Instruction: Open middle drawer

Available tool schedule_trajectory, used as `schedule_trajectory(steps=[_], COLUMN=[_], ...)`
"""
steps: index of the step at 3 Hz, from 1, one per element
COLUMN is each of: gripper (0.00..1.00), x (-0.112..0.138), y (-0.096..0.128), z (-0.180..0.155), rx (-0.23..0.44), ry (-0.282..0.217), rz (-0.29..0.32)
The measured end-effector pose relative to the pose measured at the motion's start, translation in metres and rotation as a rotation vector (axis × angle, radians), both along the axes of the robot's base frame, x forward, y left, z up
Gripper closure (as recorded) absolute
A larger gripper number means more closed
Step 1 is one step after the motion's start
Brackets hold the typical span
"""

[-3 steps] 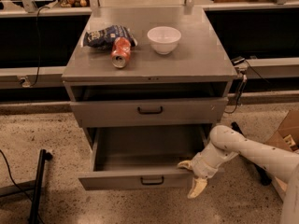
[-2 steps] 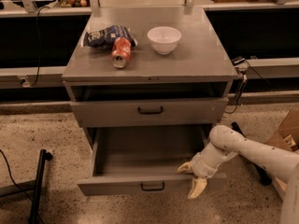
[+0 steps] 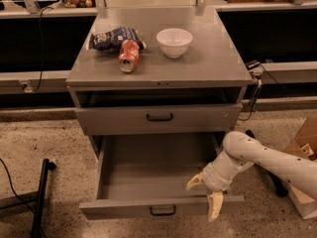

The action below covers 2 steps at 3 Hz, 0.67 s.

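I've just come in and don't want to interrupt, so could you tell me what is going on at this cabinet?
The middle drawer is pulled well out and looks empty. The robot's gripper is at the right end of its front panel, open, with one finger inside the drawer and one over the front. The drawer above is shut. On the cabinet top are a white bowl, a red can on its side and a blue bag.

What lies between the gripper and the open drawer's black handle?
Camera view: only the middle drawer's bare front; the gripper sits at its right end.
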<state>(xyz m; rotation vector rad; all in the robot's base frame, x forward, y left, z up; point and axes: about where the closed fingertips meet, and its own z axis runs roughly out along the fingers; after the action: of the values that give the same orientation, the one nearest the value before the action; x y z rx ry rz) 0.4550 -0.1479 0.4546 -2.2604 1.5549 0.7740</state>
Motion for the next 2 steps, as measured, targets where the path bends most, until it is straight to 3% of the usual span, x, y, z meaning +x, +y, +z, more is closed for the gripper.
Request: schedule_trajectory(steps=[1, 2], gripper=[0.0, 0.0], x=[0.004, 0.029], y=[0.002, 0.009], z=[0.023, 0.033], rx=[0.008, -0.013], ry=[-0.075, -0.112], rz=[0.015, -0.019])
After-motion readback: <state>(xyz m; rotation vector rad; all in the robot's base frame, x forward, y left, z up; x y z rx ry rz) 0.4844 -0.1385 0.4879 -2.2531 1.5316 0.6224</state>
